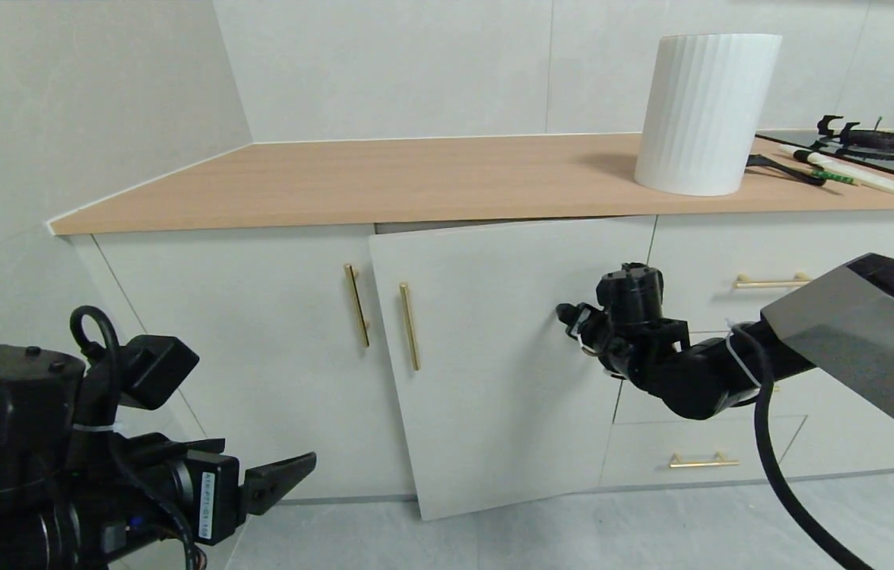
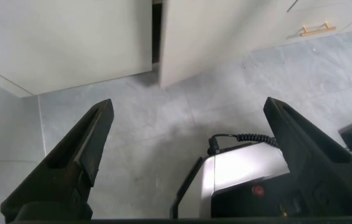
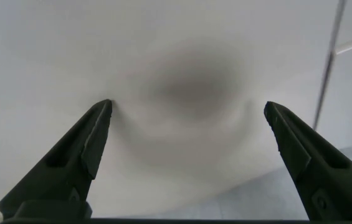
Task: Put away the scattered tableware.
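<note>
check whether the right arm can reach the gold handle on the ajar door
Probably yes: the open right gripper is at the face of the ajar door, and the handle sits on that same face to its left, nothing between.

Bright even light; soft round shadow on the cabinet door [image 3: 182,87]

Left arm [image 1: 11,427]: lower left of frame; black round joint housing with small screws on its top face; black cable looped above it, held by a white tie.
Left gripper [image 1: 288,473]: black wedge-shaped fingers; white printed label on the block behind them.
Right arm [image 1: 700,372]: right of frame; black jointed wrist segments, grey angular forearm shell [image 1: 866,340], white cable ties, thick black cable [image 1: 779,475] running to the lower edge.
Right gripper [image 3: 187,104]: dark tapering fingers with flat inner faces.
</note>
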